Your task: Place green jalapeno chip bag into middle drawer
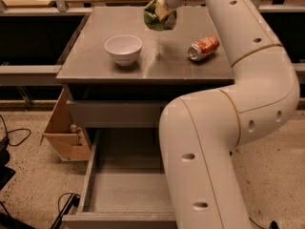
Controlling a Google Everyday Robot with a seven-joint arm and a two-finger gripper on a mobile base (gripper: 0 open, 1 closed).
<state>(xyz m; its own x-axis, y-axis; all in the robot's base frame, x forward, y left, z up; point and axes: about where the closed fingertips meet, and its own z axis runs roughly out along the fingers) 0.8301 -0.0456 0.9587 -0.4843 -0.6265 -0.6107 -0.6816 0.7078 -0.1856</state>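
My gripper [163, 7] is at the top of the camera view, over the far part of the grey cabinet top [95, 61]. It is shut on the green jalapeno chip bag [156, 19], which hangs crumpled well above the surface. The middle drawer [127, 191] stands pulled open at the bottom of the view, its flat grey floor bare. My white arm runs from the gripper down the right side and hides the drawer's right part.
A white bowl [123, 48] stands on the cabinet top to the left of the bag. An orange-red soda can [203, 48] lies on its side to the right. A tan cardboard box [63, 128] sits on the floor left of the cabinet. Cables [12, 137] lie at the lower left.
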